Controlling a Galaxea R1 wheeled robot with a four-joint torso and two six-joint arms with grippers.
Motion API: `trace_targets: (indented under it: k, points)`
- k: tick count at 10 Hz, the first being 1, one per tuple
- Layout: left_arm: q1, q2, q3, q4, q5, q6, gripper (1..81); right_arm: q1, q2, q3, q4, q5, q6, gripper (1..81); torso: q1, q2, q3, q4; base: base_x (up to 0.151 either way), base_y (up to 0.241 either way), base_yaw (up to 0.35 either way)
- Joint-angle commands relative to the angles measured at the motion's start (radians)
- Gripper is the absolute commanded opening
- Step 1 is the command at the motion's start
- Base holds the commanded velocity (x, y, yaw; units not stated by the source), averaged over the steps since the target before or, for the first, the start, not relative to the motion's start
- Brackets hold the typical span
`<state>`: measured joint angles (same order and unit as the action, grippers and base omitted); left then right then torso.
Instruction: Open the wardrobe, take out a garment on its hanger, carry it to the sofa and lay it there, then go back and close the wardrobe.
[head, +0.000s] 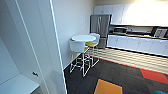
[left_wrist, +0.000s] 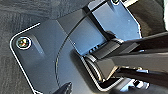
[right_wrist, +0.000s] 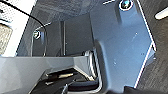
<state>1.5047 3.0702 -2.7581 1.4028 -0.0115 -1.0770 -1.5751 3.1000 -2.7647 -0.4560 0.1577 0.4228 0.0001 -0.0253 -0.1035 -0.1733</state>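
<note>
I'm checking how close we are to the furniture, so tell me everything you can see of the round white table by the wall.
The round white table has a smooth, flat, bare top and stands upright at bar height close to the pale wall, left of the steel fridge. White-seated stools on thin white wire legs crowd round it, one with a yellow cushion. Its base is hidden behind them, on dark carpet.

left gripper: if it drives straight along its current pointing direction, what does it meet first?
Likely the robot's own base plate, which lies right below the wrist in the left wrist view, with dark carpet past its edge. The fingers are hard to make out, so the exact line is uncertain.
</note>
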Motion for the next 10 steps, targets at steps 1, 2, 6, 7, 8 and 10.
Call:
trace_targets:
  k: [1,2,6,7,8,10]
  points:
    - [-0.037,0.007,0.0,0.01,0.044,0.019,81.1,0.033,0.008,-0.001,0.007,-0.043,-0.002,81.1,0.0,0.0,0.0,0.0,0.0,0.0,0.327]
    - [-0.036,0.009,0.0,0.01,0.064,0.017,81.1,0.03,0.007,-0.002,0.007,-0.043,-0.002,81.1,0.0,0.0,0.0,0.0,0.0,0.0,0.327]
    - [-0.036,0.01,0.0,0.012,0.067,0.017,81.1,0.029,0.004,-0.01,0.007,-0.043,-0.002,81.1,0.0,0.0,0.0,0.0,0.0,0.0,0.328]
    - [-0.036,0.01,0.0,0.012,0.067,0.019,81.1,0.028,0.005,-0.01,0.007,-0.043,-0.002,81.1,0.0,0.0,0.0,0.0,0.0,0.0,0.329]
    - [-0.037,0.01,0.0,0.012,0.068,0.019,81.1,0.028,0.005,-0.01,0.005,-0.043,-0.002,81.1,0.0,0.0,0.0,0.0,0.0,0.0,0.329]
    - [-0.036,0.013,0.0,0.015,0.068,0.019,81.1,0.025,0.004,-0.01,0.006,-0.043,-0.002,81.1,0.001,0.0,0.0,0.0,0.0,0.0,0.33]
